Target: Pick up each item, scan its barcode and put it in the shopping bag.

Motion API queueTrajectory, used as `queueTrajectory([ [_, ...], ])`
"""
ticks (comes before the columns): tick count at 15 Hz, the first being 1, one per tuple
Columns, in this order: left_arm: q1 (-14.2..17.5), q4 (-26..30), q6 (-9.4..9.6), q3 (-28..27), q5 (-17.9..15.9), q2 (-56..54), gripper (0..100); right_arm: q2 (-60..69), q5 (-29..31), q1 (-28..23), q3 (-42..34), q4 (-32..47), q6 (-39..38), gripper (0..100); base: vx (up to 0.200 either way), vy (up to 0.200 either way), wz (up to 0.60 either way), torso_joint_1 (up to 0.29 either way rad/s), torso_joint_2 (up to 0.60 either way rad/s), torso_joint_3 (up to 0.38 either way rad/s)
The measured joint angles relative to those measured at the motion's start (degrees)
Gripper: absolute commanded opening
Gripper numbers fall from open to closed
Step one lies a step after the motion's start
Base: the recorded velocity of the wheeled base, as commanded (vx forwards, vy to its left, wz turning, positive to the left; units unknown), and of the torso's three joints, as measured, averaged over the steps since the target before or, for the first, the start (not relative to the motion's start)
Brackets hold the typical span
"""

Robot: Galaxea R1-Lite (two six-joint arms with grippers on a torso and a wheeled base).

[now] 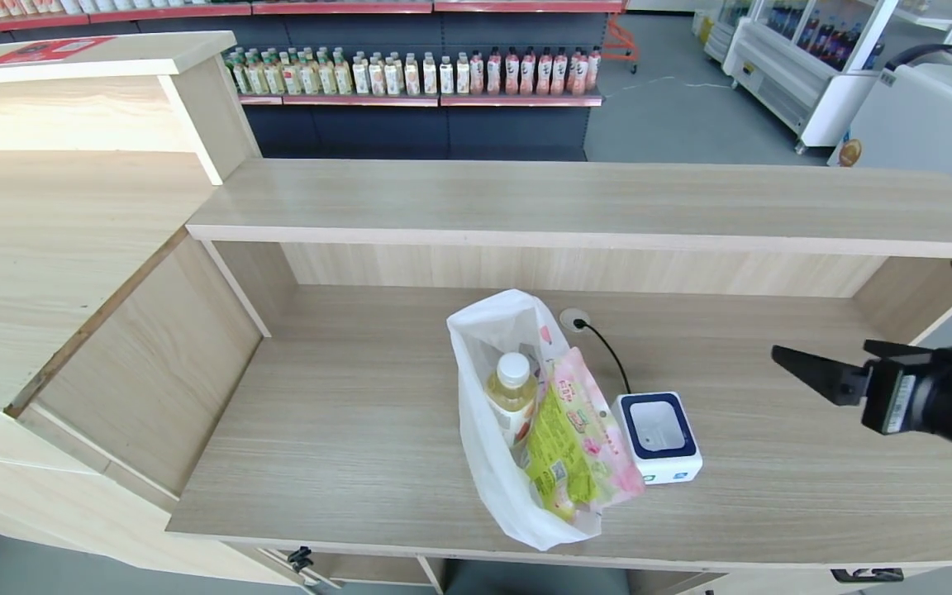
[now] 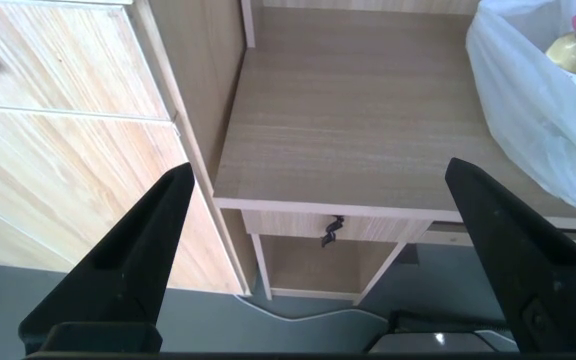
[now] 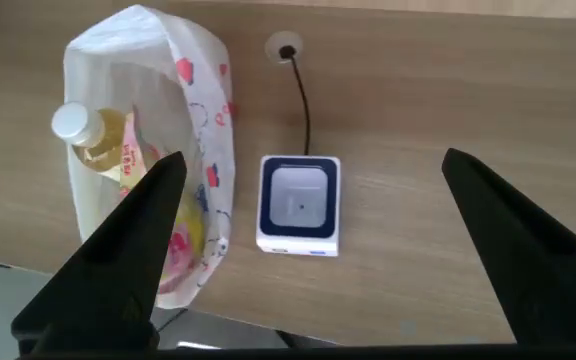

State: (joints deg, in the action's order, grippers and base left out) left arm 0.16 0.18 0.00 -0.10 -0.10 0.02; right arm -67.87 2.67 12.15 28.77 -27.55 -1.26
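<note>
A white shopping bag (image 1: pixel 483 446) lies open on the wooden counter (image 1: pixel 344 430), holding a yellow drink bottle (image 1: pixel 512 384) with a white cap and a green-and-pink snack packet (image 1: pixel 579 434). Just right of the bag sits the white barcode scanner (image 1: pixel 658 434) with a dark blue rim. My right gripper (image 1: pixel 825 364) hovers open and empty, well to the right of the scanner. Its wrist view looks down on the scanner (image 3: pixel 300 203) between its fingers, with the bag (image 3: pixel 203 180) and the bottle (image 3: pixel 88 135) at the left. My left gripper (image 2: pixel 318 265) is open and empty, off the counter's front left corner, with the bag (image 2: pixel 528 100) beyond.
A black cable (image 1: pixel 612 355) runs from the scanner to a hole (image 1: pixel 574 320) in the counter. A raised shelf (image 1: pixel 592 202) borders the back and a wooden side panel (image 1: pixel 154 364) the left. Drawers (image 2: pixel 58 150) stand beside the counter; a black drawer handle sits under its front edge.
</note>
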Motion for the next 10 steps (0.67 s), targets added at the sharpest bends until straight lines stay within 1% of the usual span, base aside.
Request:
queueTrajectory([
  [2,0.0,0.0,0.0,0.0,0.0,0.0,100,11.5,1.5,-4.8,-10.9,1.9,1.9,100,0.0,0.0,0.0,0.0,0.0,0.0],
  [4,0.0,0.0,0.0,0.0,0.0,0.0,100,22.1,1.8,-8.4,-19.7,4.9,3.1,100,0.0,0.0,0.0,0.0,0.0,0.0],
  [7,0.0,0.0,0.0,0.0,0.0,0.0,100,40.6,0.7,-11.9,-25.6,16.0,4.0,100,0.0,0.0,0.0,0.0,0.0,0.0],
  [9,0.0,0.0,0.0,0.0,0.0,0.0,100,51.5,-0.9,-13.6,-27.3,23.9,4.3,100,0.0,0.0,0.0,0.0,0.0,0.0],
  [10,0.0,0.0,0.0,0.0,0.0,0.0,100,56.1,-1.4,-13.7,-27.9,26.3,4.4,100,0.0,0.0,0.0,0.0,0.0,0.0],
])
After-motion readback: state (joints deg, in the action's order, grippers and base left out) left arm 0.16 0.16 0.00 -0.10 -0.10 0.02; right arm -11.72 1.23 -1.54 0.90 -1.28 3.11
